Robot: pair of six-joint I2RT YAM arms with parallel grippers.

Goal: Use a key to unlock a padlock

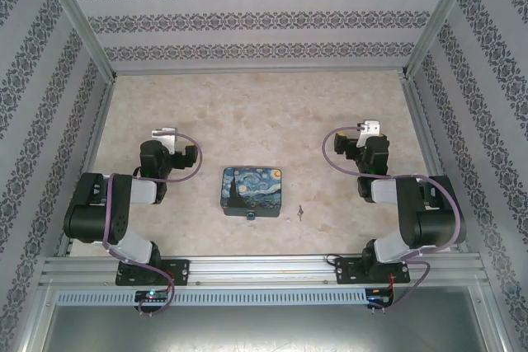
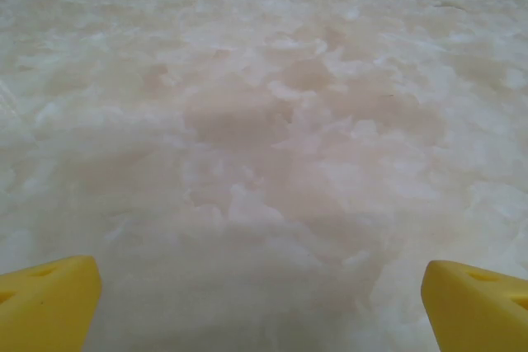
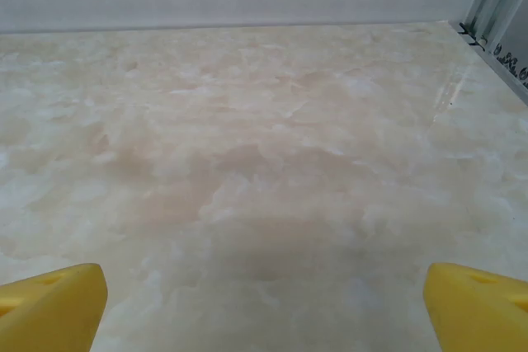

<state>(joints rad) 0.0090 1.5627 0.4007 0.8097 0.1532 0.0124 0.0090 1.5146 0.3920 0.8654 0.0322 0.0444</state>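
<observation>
The tiny blue-teal padlock [image 1: 250, 215] hangs at the near edge of a Starry Night-printed box [image 1: 252, 188] in the middle of the table. The small silvery key [image 1: 301, 212] lies flat on the table just right of the box. My left gripper [image 1: 165, 133] rests far left of the box and points toward the back wall; it is open, its yellow fingertips [image 2: 49, 298] wide apart over bare table. My right gripper [image 1: 370, 127] sits back right of the key, also open, with yellow fingertips [image 3: 474, 302] spread and nothing between them.
The marble-patterned table [image 1: 247, 113] is enclosed by patterned walls at the back [image 1: 256, 22] and both sides. An aluminium rail [image 1: 264, 269] with the arm bases runs along the near edge.
</observation>
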